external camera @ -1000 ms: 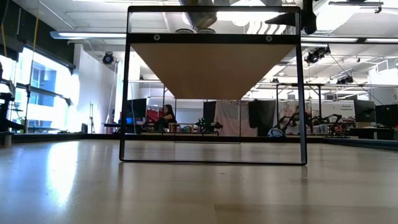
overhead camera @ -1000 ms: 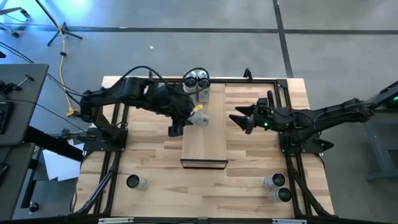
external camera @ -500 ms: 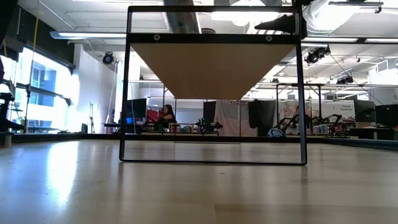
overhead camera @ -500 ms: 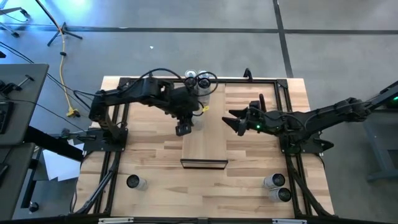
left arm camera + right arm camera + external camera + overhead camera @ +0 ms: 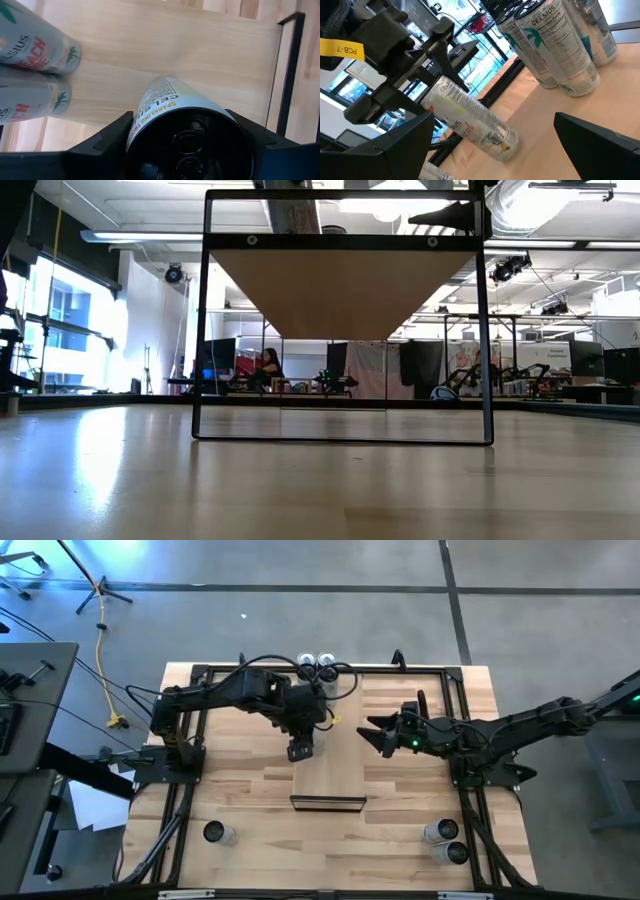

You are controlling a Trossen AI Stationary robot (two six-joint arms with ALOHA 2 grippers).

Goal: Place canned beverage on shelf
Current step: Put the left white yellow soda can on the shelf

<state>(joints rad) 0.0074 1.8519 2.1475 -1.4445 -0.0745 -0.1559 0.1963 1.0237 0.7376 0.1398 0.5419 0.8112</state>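
Note:
The shelf (image 5: 335,775) is a long light-wood platform on a dark frame in the middle of the table. Four silver cans (image 5: 317,664) stand at its far end. My left gripper (image 5: 300,747) hangs over the shelf's left side, shut on a silver canned beverage (image 5: 470,117). In the left wrist view the can (image 5: 165,100) points away toward the shelf top (image 5: 175,45). My right gripper (image 5: 372,733) waits open beside the shelf's right edge, with nothing between its fingers. My left gripper holds the can by its upper end (image 5: 441,90), pinched between the two fingers (image 5: 110,142), one on each side of the round wall. The fingers come from above, slanting down. The can hangs tilted, with its lower end (image 5: 505,142) just over the shelf; I cannot tell whether it touches.
One can (image 5: 215,832) stands at the table's near left and two more (image 5: 445,840) at the near right. The near half of the shelf top is bare. Dark frame rails (image 5: 185,770) run along both sides of the table.
My left gripper has moved down and toward the near edge over the shelf and has tipped to point more steeply down. The can, which lay sideways out from the gripper, has swung nearer to upright under it. My right gripper has edged toward the shelf.

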